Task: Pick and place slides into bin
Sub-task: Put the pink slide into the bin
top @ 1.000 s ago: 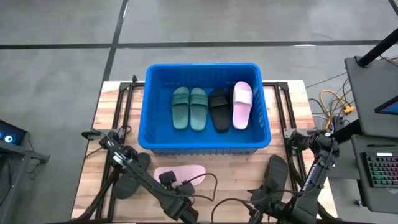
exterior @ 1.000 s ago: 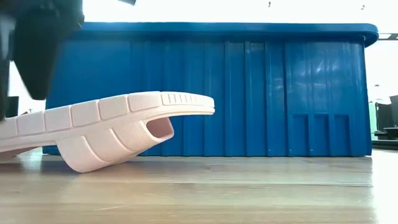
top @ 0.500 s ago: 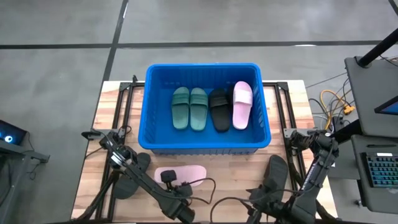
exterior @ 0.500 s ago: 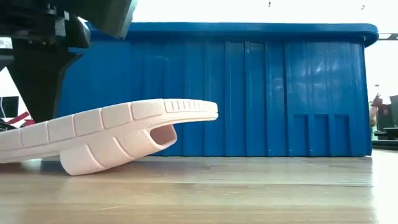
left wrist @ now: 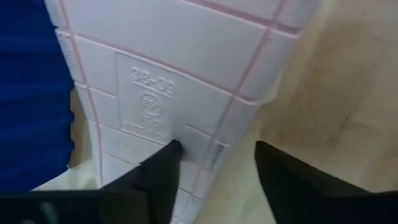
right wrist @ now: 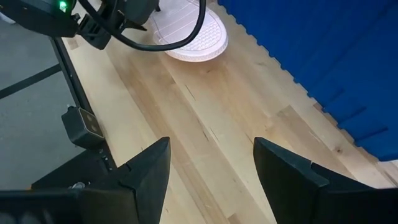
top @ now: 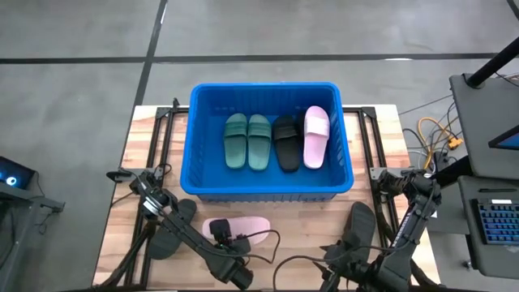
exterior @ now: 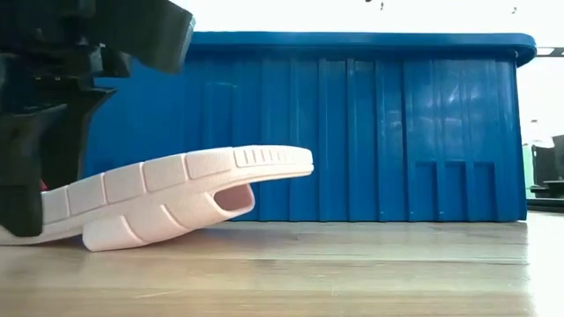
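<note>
the left gripper (left wrist: pixel 214 163) straddles the heel end of the pink slide (top: pixel 236 228), fingers part way closed on it, 1 touching the sole. this slide lies sole up just before the bin (top: pixel 195 146), long axis along the bin's front wall. the right gripper (right wrist: pixel 208 165) waits half open, farther along that wall.

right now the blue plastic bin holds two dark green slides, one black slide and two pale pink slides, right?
Not quite: the blue plastic bin holds only one pale pink slide, beside the two dark green slides and the black slide. The other pink slide lies on the wooden table, as the high view shows.
</note>
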Robot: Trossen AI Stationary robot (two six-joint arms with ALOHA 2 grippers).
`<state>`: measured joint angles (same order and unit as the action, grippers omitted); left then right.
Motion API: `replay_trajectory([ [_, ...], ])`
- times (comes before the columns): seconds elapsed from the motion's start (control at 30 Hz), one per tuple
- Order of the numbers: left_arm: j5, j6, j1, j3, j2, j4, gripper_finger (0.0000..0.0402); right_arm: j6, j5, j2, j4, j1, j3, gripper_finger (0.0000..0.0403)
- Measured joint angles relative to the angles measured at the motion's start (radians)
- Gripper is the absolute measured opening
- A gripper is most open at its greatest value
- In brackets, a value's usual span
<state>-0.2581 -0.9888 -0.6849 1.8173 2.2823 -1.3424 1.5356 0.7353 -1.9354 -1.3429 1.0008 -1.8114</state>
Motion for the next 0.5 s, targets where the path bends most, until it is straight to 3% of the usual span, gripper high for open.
replay_trajectory([
  [0.3, 0.053, 0.003, 0.003, -0.004, 0.0, 0.007, 0.0024, 0.0, 0.0, 0.0, 0.0, 0.0, 0.0, 0.0219],
  [0.5, 0.089, -0.024, 0.005, 0.003, -0.067, 0.042, 0.0005, 0.0, 0.0, 0.0, 0.0, 0.0, 0.0, 0.0219],
])
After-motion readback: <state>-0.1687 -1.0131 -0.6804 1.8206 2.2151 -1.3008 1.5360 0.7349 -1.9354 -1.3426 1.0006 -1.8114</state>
